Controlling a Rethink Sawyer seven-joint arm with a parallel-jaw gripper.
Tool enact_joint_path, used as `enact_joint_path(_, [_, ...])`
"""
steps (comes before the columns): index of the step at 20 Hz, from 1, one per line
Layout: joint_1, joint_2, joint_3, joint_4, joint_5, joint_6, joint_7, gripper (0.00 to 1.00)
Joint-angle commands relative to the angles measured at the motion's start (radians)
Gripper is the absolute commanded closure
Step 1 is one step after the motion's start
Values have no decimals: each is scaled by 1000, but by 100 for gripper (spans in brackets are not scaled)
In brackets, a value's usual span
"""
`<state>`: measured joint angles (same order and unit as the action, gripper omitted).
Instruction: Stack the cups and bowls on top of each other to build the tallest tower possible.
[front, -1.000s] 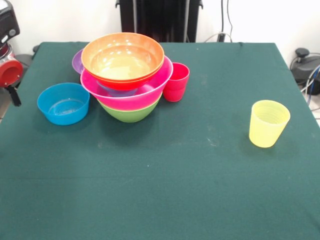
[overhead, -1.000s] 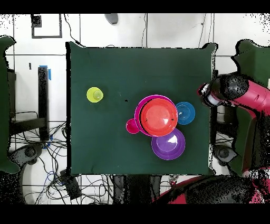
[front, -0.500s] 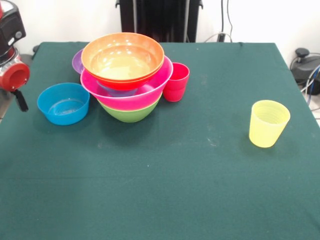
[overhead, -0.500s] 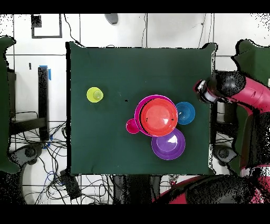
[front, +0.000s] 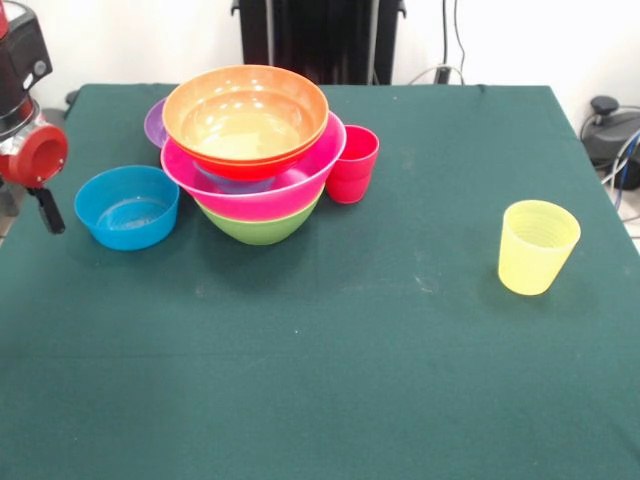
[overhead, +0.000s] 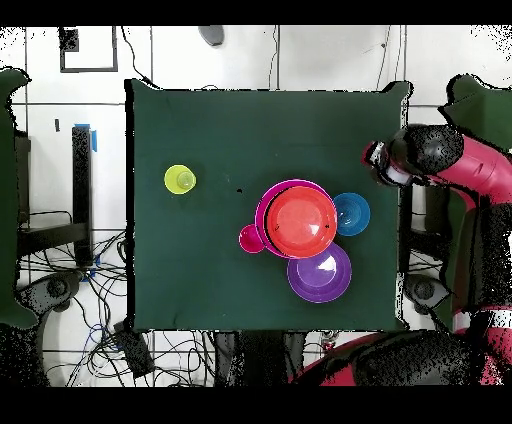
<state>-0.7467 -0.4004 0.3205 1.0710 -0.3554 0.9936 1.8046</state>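
Tower of nested glossy plastic bowls (front: 255, 150): green at the bottom, big pink above, orange on top, near the table's far-left corner in the front view. I judge them light, stiff, slick. Small blue plastic bowl (front: 127, 206) sits beside it at the left edge; I'd pinch its rim wall. Translucent yellow ribbed cup (front: 538, 246) stands near the right edge. Gripper (front: 45, 208) hangs off the left edge; can't tell its jaw state.

My arm (overhead: 455, 175) is glossy red with black segments. At its end I see a round red cap, a silver band above it, a black housing with a small white dot, and a thin black prong below.
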Motion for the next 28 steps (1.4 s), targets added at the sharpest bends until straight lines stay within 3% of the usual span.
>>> enact_joint_path(1, [-9, 24, 105, -8, -67, 73, -392, 0])
enact_joint_path(20, [-55, 15, 170, 39, -65, 135, -598, 0])
enact_joint_path(28, [-79, -4, 200, 93, -58, 137, -632, 0])
